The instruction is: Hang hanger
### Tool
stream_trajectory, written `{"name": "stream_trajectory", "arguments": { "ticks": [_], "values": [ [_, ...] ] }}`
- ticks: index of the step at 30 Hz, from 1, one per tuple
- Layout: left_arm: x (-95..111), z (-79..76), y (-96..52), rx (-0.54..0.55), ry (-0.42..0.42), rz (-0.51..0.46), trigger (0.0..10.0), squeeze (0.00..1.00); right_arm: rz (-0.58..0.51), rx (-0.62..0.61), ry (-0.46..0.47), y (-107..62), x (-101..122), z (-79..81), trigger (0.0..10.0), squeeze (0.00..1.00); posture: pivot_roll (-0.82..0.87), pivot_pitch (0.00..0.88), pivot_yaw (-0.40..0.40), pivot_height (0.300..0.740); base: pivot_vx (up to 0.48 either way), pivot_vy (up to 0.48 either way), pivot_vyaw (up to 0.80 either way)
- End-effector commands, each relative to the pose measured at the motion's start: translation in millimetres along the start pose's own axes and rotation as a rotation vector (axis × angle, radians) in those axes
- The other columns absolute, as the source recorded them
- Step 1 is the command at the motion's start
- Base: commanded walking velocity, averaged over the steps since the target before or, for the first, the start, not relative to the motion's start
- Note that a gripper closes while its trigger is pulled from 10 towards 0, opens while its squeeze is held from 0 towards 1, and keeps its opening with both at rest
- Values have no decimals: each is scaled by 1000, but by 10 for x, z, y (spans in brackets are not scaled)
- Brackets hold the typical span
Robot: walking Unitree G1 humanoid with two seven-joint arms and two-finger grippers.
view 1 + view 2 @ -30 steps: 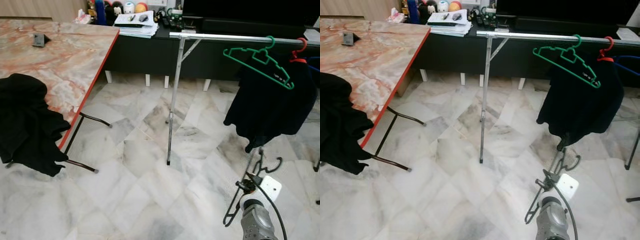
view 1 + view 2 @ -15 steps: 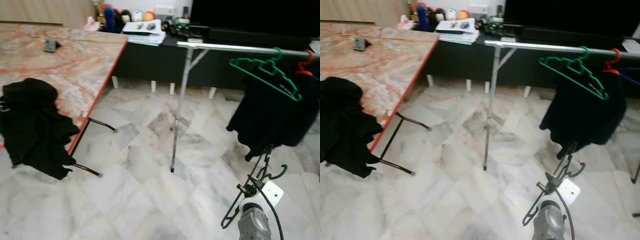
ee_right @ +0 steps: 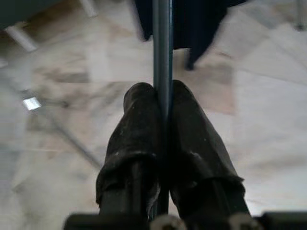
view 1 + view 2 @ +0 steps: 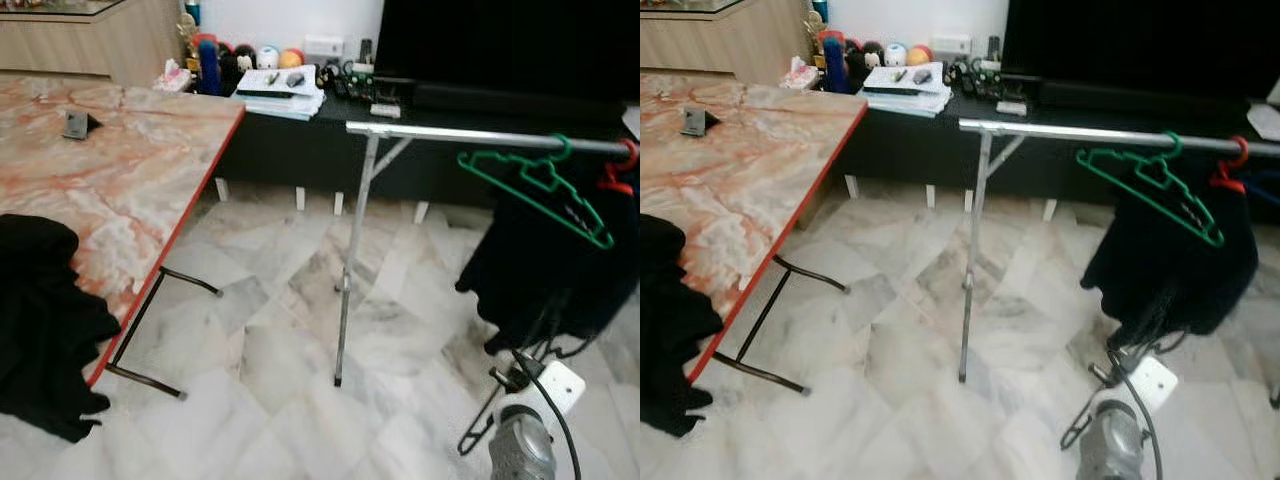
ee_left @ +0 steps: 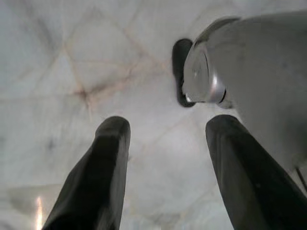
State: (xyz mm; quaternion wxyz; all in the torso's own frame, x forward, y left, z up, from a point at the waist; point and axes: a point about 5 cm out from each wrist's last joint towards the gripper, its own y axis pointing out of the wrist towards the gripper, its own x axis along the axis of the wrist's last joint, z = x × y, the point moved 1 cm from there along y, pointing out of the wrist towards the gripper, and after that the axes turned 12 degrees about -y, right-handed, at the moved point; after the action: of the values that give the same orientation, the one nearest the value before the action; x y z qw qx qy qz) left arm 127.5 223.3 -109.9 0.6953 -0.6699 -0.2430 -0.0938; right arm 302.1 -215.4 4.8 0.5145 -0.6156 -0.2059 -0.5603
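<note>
Pinching a thin dark wire hanger, the right claw; left claw gapes over marble floor.

Our head cameras look down on the same clothes rail; our wrist cameras face the floor close up.

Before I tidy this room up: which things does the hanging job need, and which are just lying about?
Needed:
- thin black wire hanger, clamped in the right gripper
- silver metal clothes rail

Lying about:
- green plastic hanger on the rail
- dark hanging garment
- black cloth on the marble-topped table
</note>
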Motion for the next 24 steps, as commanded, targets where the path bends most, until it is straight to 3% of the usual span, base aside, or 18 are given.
{"name": "stream_trajectory", "arguments": {
  "ticks": [1,8,18,24],
  "values": [
    [-67,-32,-3,-7,7,25,10000,0,8,-39,-18,9,-10,-158,10000,0,35,88,-54,740,390,0,0],
    [-98,-44,-6,-9,8,33,10000,0,58,20,-155,0,-86,-85,10000,0,37,77,-56,740,393,0,0],
    [-84,-36,-6,-10,8,28,10000,0,105,85,-274,-9,-149,-11,10000,0,37,103,-59,740,388,0,0],
    [-84,-43,-4,-3,22,25,10000,0,86,58,-269,23,-75,-50,10000,0,41,116,-65,740,219,0,0]
  ]
}}
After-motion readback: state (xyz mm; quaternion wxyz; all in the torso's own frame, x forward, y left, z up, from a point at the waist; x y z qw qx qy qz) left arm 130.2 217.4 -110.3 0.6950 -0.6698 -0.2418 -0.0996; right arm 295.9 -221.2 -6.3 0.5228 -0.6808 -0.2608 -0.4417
